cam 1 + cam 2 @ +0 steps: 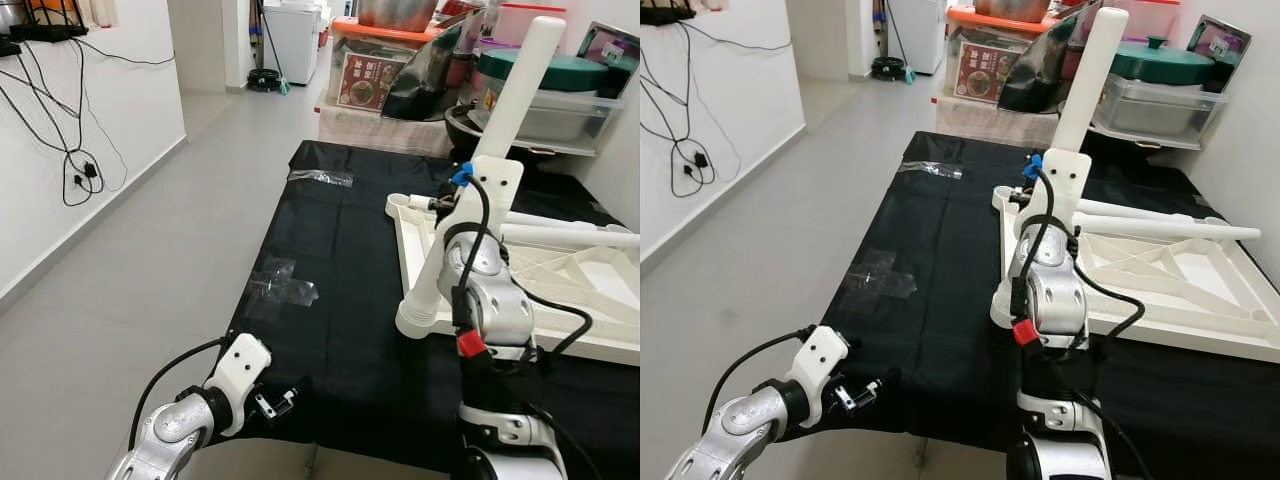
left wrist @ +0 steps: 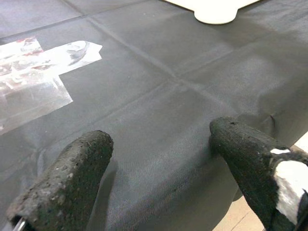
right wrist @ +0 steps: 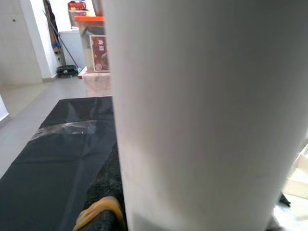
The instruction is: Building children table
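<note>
Holding a white table leg [image 1: 500, 150] upright at the corner of the upturned tabletop [image 1: 560, 290], the right tool [image 1: 455, 195] grips it, apparently to seat it; the left tool [image 2: 159, 168] rests open on the black-covered worktop [image 1: 340, 250].

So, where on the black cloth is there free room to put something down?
Bare black cloth lies between the two tape patches, and along the near edge by the left gripper. The right side is crowded: the white tabletop, and the table leg the right gripper holds.
</note>
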You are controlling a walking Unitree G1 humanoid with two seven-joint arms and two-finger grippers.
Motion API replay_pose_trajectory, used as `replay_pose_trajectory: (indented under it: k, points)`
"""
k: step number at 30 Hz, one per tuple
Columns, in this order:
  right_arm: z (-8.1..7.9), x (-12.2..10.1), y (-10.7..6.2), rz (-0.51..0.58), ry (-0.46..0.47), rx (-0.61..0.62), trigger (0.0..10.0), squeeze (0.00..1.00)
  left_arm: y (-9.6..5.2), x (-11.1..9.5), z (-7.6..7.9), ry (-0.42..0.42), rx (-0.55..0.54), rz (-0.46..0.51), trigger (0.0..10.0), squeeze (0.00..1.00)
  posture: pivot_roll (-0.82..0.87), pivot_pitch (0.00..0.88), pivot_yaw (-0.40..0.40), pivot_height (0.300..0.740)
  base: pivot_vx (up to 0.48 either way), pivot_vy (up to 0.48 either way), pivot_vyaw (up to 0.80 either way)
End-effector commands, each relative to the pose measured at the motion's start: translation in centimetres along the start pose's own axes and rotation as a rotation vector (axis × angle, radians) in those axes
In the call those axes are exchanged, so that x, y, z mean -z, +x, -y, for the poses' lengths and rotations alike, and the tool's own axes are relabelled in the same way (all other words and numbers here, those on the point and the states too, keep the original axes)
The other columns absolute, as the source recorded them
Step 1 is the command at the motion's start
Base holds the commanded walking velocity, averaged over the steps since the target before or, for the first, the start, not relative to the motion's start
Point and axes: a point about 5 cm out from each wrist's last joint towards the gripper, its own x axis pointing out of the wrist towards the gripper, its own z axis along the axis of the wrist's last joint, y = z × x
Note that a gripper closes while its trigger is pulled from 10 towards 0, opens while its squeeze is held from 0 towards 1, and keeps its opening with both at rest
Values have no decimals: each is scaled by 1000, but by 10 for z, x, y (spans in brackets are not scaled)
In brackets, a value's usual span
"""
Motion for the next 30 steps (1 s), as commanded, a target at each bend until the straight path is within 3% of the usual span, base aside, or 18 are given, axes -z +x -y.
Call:
replay_pose_trajectory:
  k: [1,9,23,24,25,26,30]
  points:
    - [11,37,2,-183,-62,57,10000,0,2,1,3,0,7,-2,10000,0,10,0,-98,740,0,0,0]
    - [7,36,2,-183,-72,-15,10000,0,2,1,3,6,12,-6,10000,0,6,0,-93,740,0,0,0]
    - [10,32,4,-191,-61,-2,10000,0,4,0,2,6,17,-3,10000,0,0,0,-89,740,0,0,0]
    - [10,31,4,-189,-59,-3,10000,86,4,0,2,6,17,-3,10000,0,0,0,-89,740,0,0,0]
    - [10,31,4,-189,-59,-3,10000,86,4,0,2,6,17,-3,10000,0,0,0,-89,740,0,0,0]
    - [9,31,4,-190,-53,-4,10000,627,4,0,1,6,17,-3,10000,0,-3,0,-88,740,0,0,0]
    - [9,30,4,-191,-50,-6,10000,627,4,0,1,5,17,-4,10000,0,-3,0,-88,740,0,0,0]
